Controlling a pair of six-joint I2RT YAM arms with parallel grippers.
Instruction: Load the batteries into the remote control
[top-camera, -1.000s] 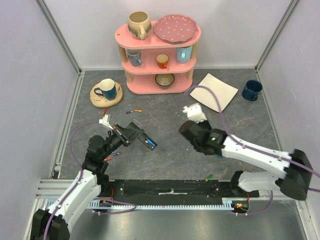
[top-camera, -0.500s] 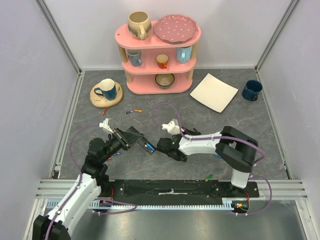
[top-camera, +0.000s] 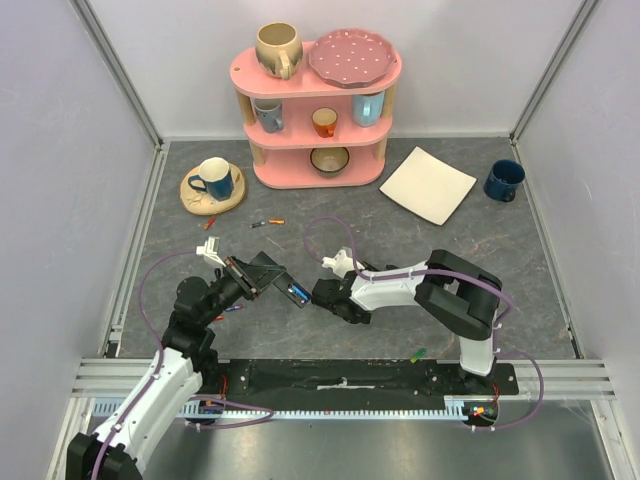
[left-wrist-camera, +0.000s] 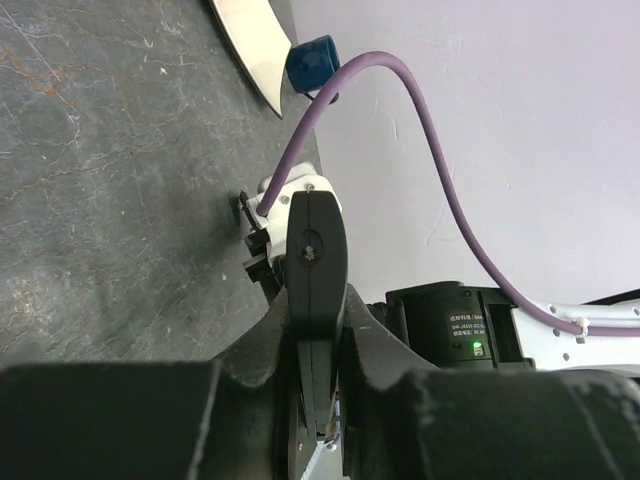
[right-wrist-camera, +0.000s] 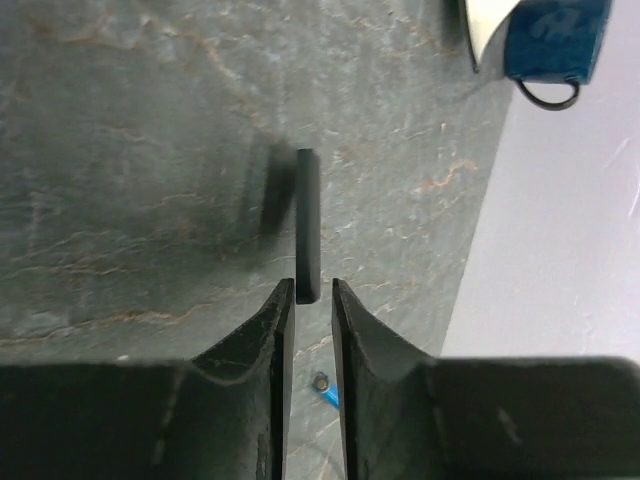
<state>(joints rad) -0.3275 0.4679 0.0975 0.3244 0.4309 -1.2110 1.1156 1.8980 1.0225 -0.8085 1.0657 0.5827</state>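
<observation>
While the left pincer (left-wrist-camera: 317, 335) clamps tight on the remote control (left-wrist-camera: 316, 250), the bar juts straight out past its fingertips. Its long axis runs away from the left arm toward the right one, lifted off the table (top-camera: 500, 240). From above, a blue battery (top-camera: 297, 292) shows in the far end of it.

The right pincer (right-wrist-camera: 313, 290) points away from that end, with its jaws narrow. In its own view a thin black strip (right-wrist-camera: 308, 210) stands edge-on with its near end between the tips. It lies against one finger with a sliver of gap at the other, so I cannot tell whether it is gripped. The strip points straight ahead of the fingers, above the table, with its shadow alongside.

Further out, loose batteries (top-camera: 268, 223) lie on the table behind the remote, with a green one (top-camera: 418, 353) near the front edge.

At the back left, a wooden disc (top-camera: 190, 197) carries a blue-and-white mug (top-camera: 213, 178). At the back right, a white square plate (top-camera: 428, 184) lies beside a dark blue mug (top-camera: 503, 180).

The pink shelf (top-camera: 300, 180) holds a beige mug (top-camera: 278, 48) and a dotted plate (top-camera: 353, 57) on top. Three cups (top-camera: 324, 121) stand on the middle tier and a bowl (top-camera: 329, 160) sits below. Their contents can't be made out.
</observation>
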